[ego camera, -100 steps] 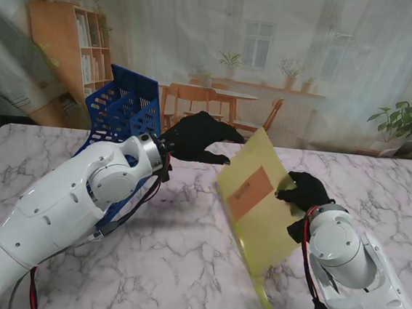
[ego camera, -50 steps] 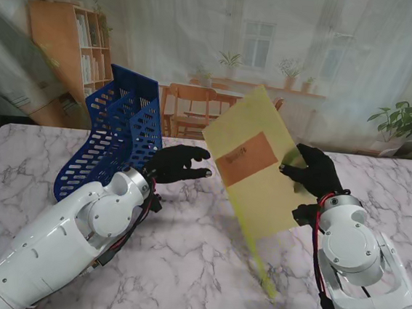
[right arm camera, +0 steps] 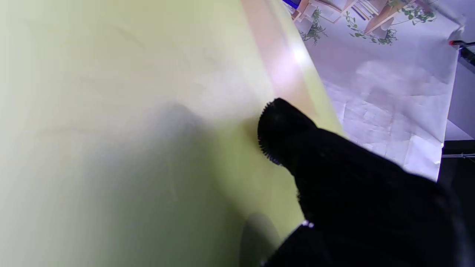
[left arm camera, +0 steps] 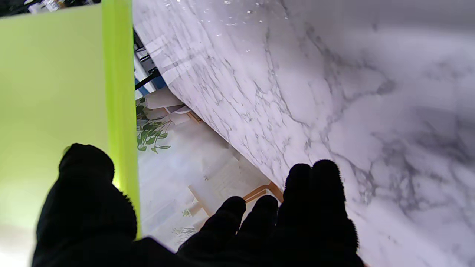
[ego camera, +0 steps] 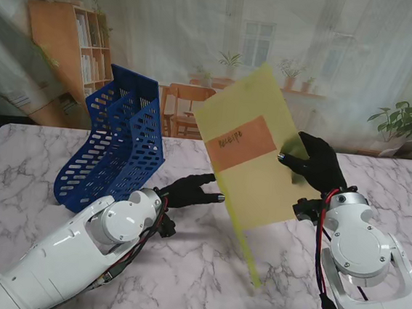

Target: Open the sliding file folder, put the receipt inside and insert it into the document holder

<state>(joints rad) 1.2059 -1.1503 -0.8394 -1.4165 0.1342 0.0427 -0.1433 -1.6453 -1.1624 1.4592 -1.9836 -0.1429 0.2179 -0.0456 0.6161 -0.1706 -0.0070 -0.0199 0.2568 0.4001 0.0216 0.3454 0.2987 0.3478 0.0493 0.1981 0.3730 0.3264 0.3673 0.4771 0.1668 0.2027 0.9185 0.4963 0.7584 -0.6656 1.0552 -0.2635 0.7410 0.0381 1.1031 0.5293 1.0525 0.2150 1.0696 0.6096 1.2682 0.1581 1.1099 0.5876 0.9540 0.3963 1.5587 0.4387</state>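
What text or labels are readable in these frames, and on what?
Receipt, the orange slip showing through the yellow-green file folder held up by the right hand: one line of dark handwriting, reading "Receipe".
Blue document holder: no text visible.
Books on the backdrop's shelf: spines too small to read.
Wrist views: no text visible.

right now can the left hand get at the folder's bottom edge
Probably yes: the left hand is open, empty and beside the folder held up by the right hand, with nothing between them.
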